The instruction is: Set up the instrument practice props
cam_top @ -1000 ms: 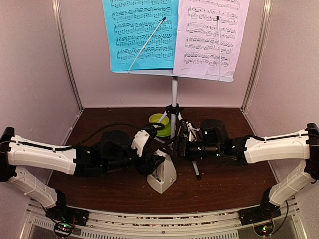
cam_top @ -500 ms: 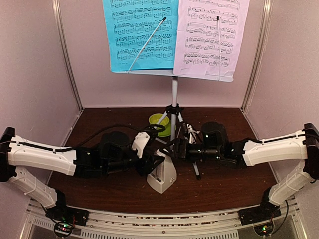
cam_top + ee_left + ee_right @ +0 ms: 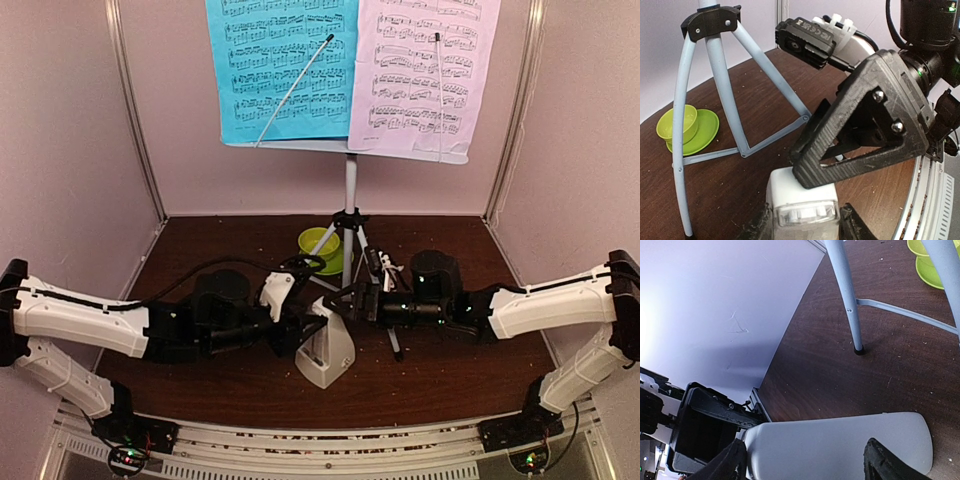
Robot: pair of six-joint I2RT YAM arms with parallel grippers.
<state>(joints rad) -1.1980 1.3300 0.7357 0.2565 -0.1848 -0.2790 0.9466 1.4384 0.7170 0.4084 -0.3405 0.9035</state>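
The metronome (image 3: 327, 352) stands upright on the table (image 3: 450, 380) just in front of the tripod (image 3: 350, 235), on the side towards the arm bases. The left end effector (image 3: 296, 335) reaches in from the tripod's front left. In the left wrist view its dark fingers (image 3: 758, 229) sit snug against both sides of the metronome's clear plastic cover, closed onto it.

The right end effector (image 3: 350, 303) comes in from the tripod's front right, up at the metronome's tip. Its jaws are spread wide, with the metronome's pale face lying across the gap beyond its fingers (image 3: 879, 462). Whether they touch it I cannot tell.

Straight above the tripod, the music stand (image 3: 400, 150) carries the blue sheet (image 3: 285, 70) on the left and the pink sheet (image 3: 425, 75) on the right, side by side.

Just behind the tripod's left leg, a lime-green bowl (image 3: 316, 240) sits on its saucer (image 3: 705, 131).
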